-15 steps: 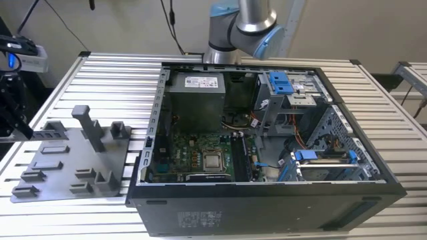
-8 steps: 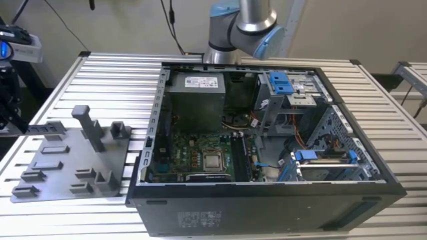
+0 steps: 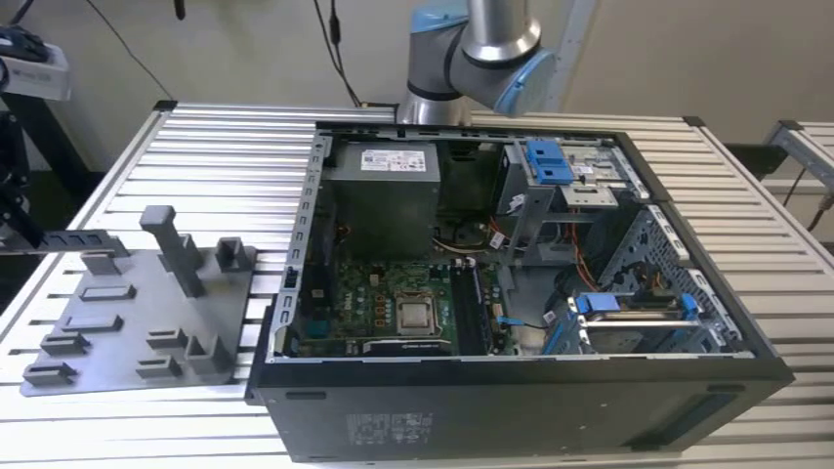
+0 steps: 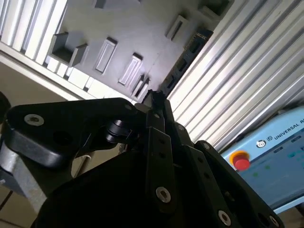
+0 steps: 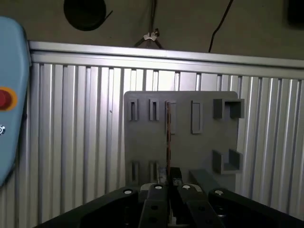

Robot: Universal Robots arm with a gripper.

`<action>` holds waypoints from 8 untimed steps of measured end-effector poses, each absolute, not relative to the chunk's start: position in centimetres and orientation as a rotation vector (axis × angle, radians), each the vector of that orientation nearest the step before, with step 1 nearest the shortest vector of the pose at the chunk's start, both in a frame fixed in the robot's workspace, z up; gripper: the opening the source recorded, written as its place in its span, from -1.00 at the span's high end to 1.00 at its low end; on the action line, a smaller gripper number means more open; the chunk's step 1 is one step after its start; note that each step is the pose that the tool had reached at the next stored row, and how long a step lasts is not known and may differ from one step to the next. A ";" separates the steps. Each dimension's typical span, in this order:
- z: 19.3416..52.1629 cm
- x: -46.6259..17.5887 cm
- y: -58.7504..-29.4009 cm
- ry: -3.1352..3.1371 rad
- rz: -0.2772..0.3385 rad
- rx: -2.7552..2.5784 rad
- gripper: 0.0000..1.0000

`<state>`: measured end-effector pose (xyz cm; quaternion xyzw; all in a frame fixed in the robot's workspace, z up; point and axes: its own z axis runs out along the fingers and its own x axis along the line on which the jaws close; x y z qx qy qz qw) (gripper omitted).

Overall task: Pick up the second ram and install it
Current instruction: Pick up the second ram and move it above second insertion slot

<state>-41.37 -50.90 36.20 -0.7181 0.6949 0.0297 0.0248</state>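
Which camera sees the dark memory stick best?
The exterior view: the second ram shows its flat side and chips, at the exterior view's left. The second wrist view shows it slanting away from the gripper that holds it; the first wrist view shows it edge-on, a thin line.

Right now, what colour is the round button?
Button: red, yellow ring; best in second wrist view.

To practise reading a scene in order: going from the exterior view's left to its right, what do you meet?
Grey plastic fixture plate with upright blocks → green motherboard inside the open black computer case → silver drive bay with blue clips → second slatted metal table.
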 end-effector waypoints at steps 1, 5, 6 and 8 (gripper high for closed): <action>36.4 -41.4 -50.9 2.149 0.092 -2.221 0.72; 37.4 -41.4 -50.9 2.149 0.092 -2.221 0.72; 37.6 -41.4 -50.9 2.149 0.092 -2.221 0.72; 38.0 -41.4 -50.9 2.149 0.092 -2.221 0.72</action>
